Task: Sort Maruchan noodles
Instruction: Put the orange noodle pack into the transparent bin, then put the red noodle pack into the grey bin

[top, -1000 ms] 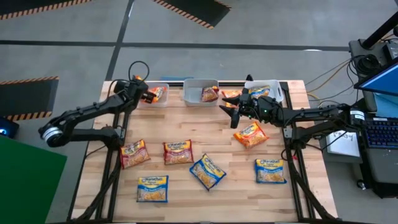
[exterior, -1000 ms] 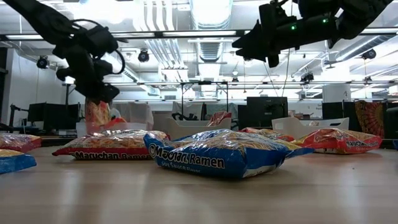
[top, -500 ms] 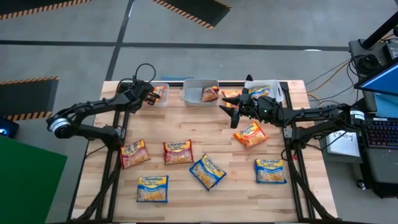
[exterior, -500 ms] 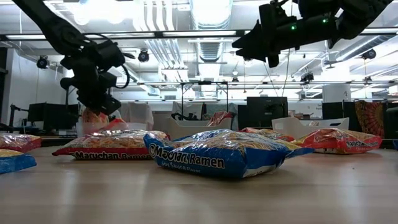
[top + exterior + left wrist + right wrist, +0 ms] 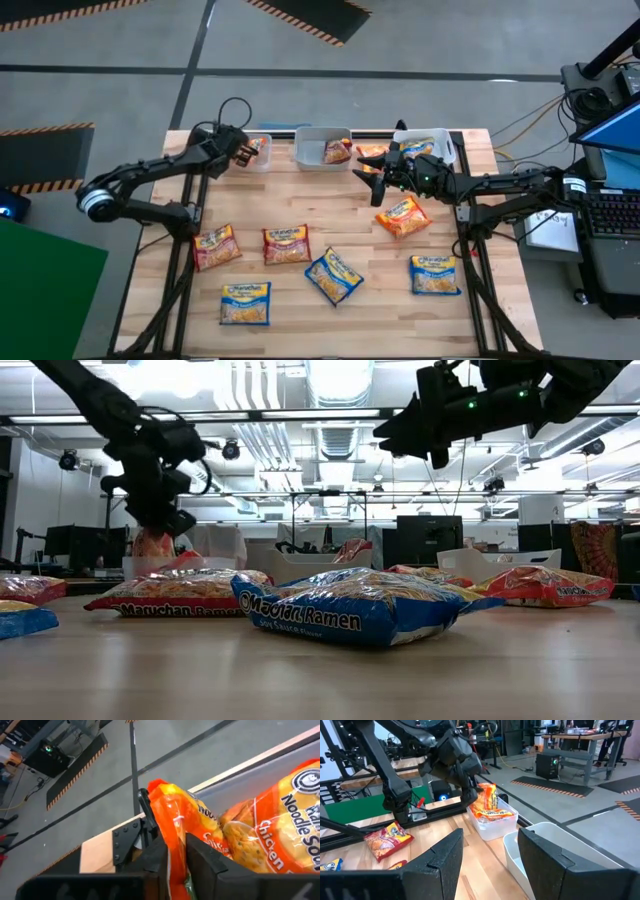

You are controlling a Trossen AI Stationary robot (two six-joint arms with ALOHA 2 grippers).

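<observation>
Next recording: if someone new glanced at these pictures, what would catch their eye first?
Probably the left gripper at the table's far left corner, holding an orange noodle packet upright over the left clear bin, which already holds an orange packet. Next, the right gripper hovering with jaws open near the far middle, beside the middle bin. Loose packets, such as a blue one, lie scattered across the near half of the table.

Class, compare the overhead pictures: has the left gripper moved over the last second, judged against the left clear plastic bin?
Yes. The left gripper has lowered slightly over the left clear plastic bin.
</observation>
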